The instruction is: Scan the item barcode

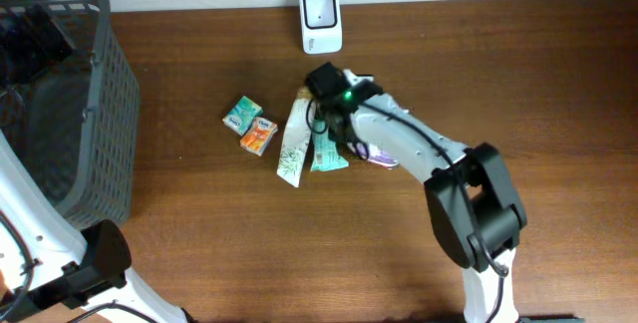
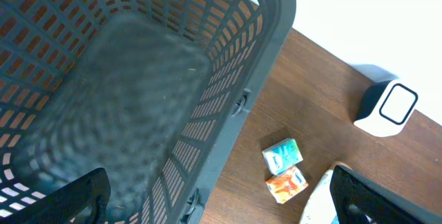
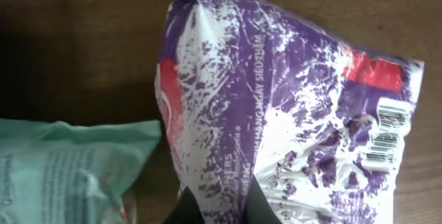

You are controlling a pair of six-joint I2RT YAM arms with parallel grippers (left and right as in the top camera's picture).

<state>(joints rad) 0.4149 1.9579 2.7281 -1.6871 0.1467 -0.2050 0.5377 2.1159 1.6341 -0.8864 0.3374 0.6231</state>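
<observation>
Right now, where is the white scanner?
In the overhead view, the white scanner stands at the far edge of the table, beyond the packets.

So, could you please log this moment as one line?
right gripper shut on purple packet | left gripper open over basket | purple packet not yet at scanner

baskets: one counted, the grey basket (image 1: 112, 94)
scanners: one counted, the white scanner (image 1: 321, 19)
small packets: two counted, the teal packet (image 1: 242, 114) and the orange packet (image 1: 258, 140)
flat pouches: three counted, the white-green pouch (image 1: 290, 152), the teal pouch (image 1: 329, 154) and the purple pouch (image 3: 276, 113)
barcodes: one made out, the barcode (image 3: 387, 137) printed on the purple pouch
robot arms: two counted, the left arm (image 1: 25, 213) and the right arm (image 1: 419, 144)
</observation>
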